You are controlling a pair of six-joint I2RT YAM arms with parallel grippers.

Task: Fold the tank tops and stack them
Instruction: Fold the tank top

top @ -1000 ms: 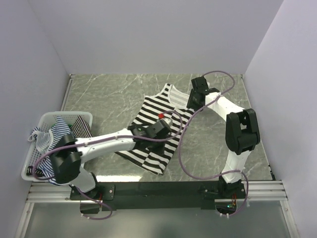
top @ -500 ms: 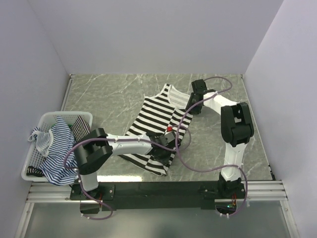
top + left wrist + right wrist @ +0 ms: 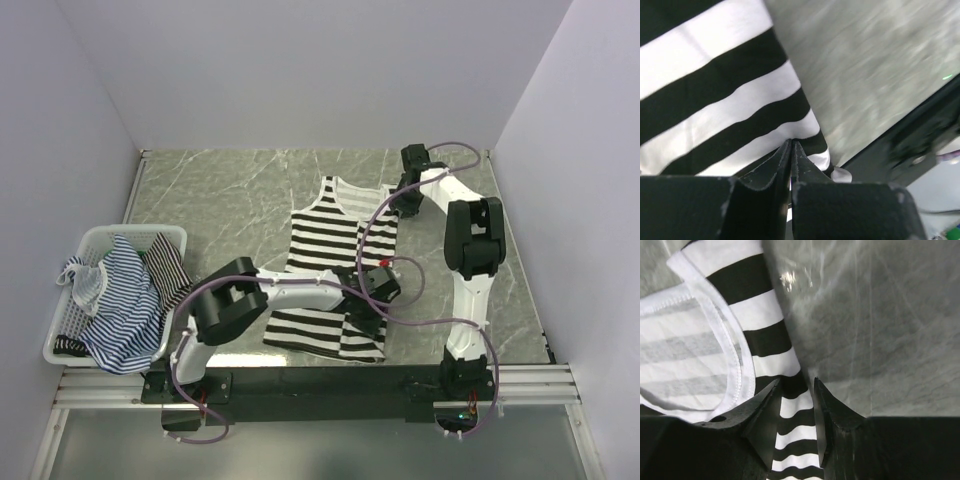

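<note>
Left gripper (image 3: 791, 144): the fingers are pressed together with no gap, and the lower right hem corner of the tank top (image 3: 335, 262) is pinched between them. In the left wrist view the bold black and white bands are seen running off to the upper left, with bare table (image 3: 230, 190) at upper right.

Right gripper (image 3: 795, 382): the fingers are part open at the top's right shoulder strap. A narrow gap is left, with the edge of the cloth beneath it. In the right wrist view the white-bound neckline is seen at left and grey marbled table at right.

In the overhead view the tank top is spread flat at centre frame, straps toward the top, hem toward the bottom, and is held at one point, near its lower right corner. The left arm is laid across the lower part of the cloth from the lower left. The right arm is reached up the right side of the frame to the strap.

Basket (image 3: 108, 233): set at the left edge of the frame, well apart from the tank top. Blue tops (image 3: 125, 300) are heaped in it and hang over its near rim. A darker striped piece is seen at its right side.
</note>
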